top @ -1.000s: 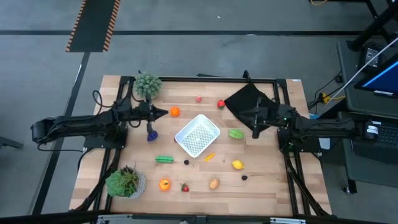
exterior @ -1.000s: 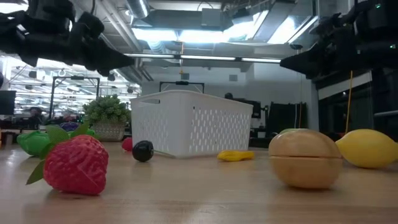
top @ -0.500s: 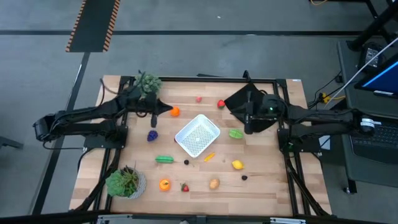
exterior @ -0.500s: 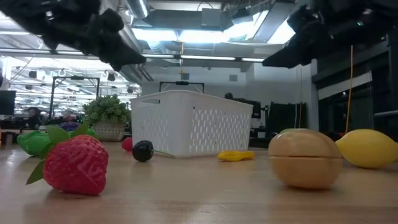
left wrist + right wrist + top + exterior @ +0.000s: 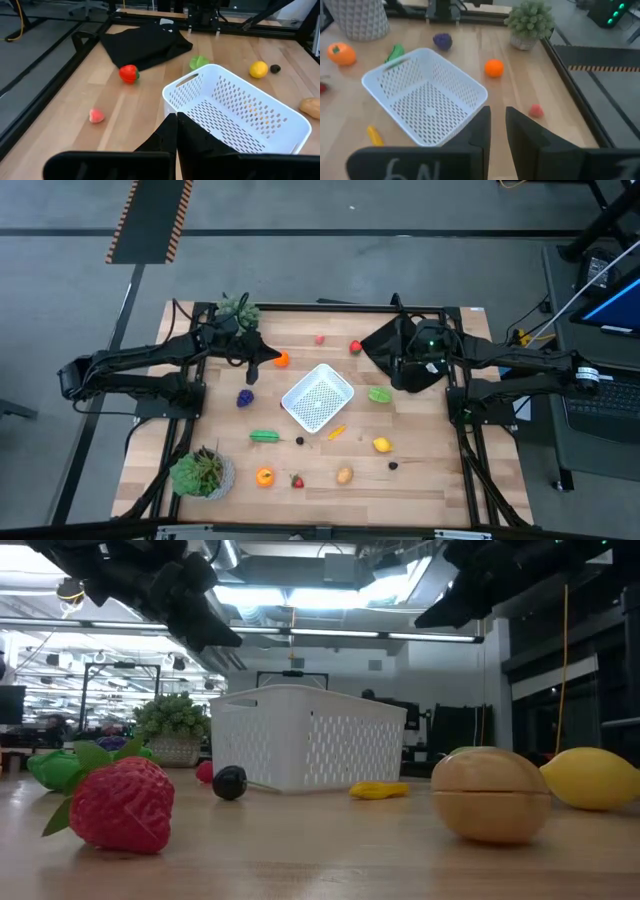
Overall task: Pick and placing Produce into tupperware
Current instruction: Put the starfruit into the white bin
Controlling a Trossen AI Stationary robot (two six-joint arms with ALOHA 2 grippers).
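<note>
White and perforated, the tupperware (image 5: pixel 318 398) sits empty near the middle of the wooden desk (image 5: pixel 430 475), turned at an angle, with the produce scattered around it. An orange (image 5: pixel 282 360) lies just beside the left end effector (image 5: pixel 252 370), which hangs above the desk between that fruit and a purple piece (image 5: pixel 245 397) — its fingers (image 5: pixel 170 135) pressed together with no gap and nothing between them. The right end effector (image 5: pixel 398 375) hovers over the edge of the black cloth (image 5: pixel 395 340), near a green piece (image 5: pixel 380 394); its fingers (image 5: pixel 481 127) stand a narrow slit apart, holding nothing. Around the container lie a red piece (image 5: pixel 355 347), a pink one (image 5: pixel 319 338), a green vegetable (image 5: pixel 264 436), a yellow strip (image 5: pixel 336 432) and a lemon (image 5: pixel 381 445). Closer to the front edge — a strawberry (image 5: pixel 120 805) and a tan piece (image 5: pixel 490 793). Two potted plants (image 5: pixel 203 473) stand on the left side.
</note>
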